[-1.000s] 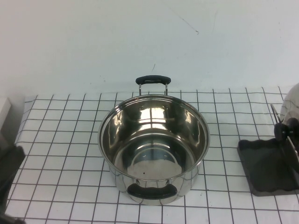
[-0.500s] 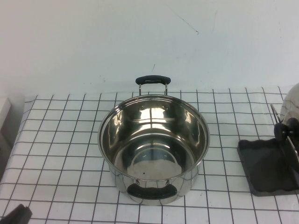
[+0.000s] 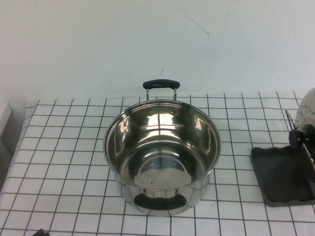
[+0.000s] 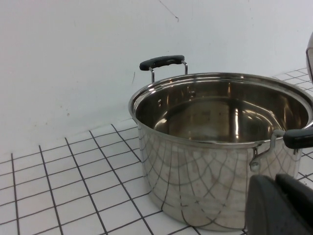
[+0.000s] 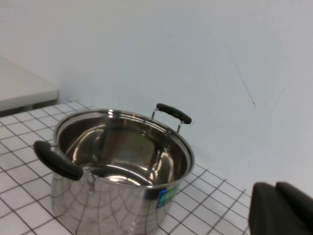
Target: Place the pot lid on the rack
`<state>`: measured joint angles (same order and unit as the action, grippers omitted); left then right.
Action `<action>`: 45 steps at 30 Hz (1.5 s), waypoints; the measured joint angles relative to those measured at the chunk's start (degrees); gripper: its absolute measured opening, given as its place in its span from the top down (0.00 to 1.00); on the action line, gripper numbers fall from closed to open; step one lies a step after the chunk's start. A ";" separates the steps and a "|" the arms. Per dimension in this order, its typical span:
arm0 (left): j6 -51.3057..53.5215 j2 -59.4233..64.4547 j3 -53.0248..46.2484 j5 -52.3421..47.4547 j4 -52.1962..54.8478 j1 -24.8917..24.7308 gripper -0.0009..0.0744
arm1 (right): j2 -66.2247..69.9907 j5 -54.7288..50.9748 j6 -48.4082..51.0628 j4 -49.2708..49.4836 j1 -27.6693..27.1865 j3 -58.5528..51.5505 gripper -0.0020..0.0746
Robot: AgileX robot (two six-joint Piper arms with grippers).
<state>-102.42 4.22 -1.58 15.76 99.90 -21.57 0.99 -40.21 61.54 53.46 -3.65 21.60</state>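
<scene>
1. Nearest the camera in the high view there's basically just the front edge of the desk (image 3: 59,196), covered in a white cloth with a black grid. No arm shows up there, apart from a tiny dark speck at the bottom edge that I can't make out.
2. The left claw (image 4: 281,205) only shows in its own wrist view, as a dark shape low in the corner. Its fingers are pressed together with nothing between them. It sits well away from the pot, to its front left, not touching it as far as I can see.
3. The right claw (image 5: 281,208) is the same deal: a dark lump in its wrist view, closed up and empty, off to one side of the pot.
4. Middle of the desk is the big shiny steel pot (image 3: 161,155), open at the top, with one black handle facing the camera and one at the back.
5. Over at the right edge is the rack (image 3: 280,177), a dark grey tray with thin wire prongs.
6. The pot lid (image 3: 306,114) is standing on edge in that rack, leaning on the prongs, black knob facing the pot. It's partly cut off by the frame.
7. Behind everything is a plain white wall (image 3: 147,44).
</scene>
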 joint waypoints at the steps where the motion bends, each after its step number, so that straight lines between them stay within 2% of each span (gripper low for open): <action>1: 0.00 0.00 0.00 0.00 0.11 0.00 0.99 | 0.00 0.81 -0.25 -0.71 0.00 -0.56 0.98; 10: -0.09 0.00 0.00 0.14 0.11 0.00 0.99 | 0.00 19.35 -2.33 -6.23 0.00 -6.51 0.98; 12: 0.01 0.00 0.00 0.18 0.11 0.00 0.99 | 0.00 23.18 -5.97 -9.91 0.00 -9.14 0.98; 14: 0.01 0.00 0.00 0.38 0.11 0.00 0.99 | 0.00 25.19 -17.42 -20.17 0.00 -11.92 0.98; 18: 0.01 0.00 0.00 1.21 0.11 0.00 0.99 | -0.44 25.48 -46.68 -46.55 0.00 -16.96 0.98; 20: 0.12 0.00 0.00 1.49 0.21 0.00 0.99 | -1.35 25.48 -54.74 -53.46 0.00 -19.35 0.98; 22: 0.12 0.00 0.00 1.74 0.21 0.00 0.99 | -1.57 25.60 -58.50 -55.47 0.00 -21.87 0.98; 26: 0.12 0.00 0.00 1.74 0.21 0.00 0.99 | -1.67 23.99 -55.82 -54.86 0.53 -23.07 0.98; 34: 0.12 0.00 0.00 1.97 0.21 0.00 0.99 | -1.67 20.26 -51.90 -56.49 7.77 -23.16 0.98; 45: 0.10 0.00 0.00 2.11 0.21 0.00 0.99 | -1.67 19.86 -52.45 -59.38 6.58 -23.06 0.98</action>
<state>-102.32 4.22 -1.58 17.88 100.10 -21.57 -0.68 -20.35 9.09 -5.92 2.93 -1.45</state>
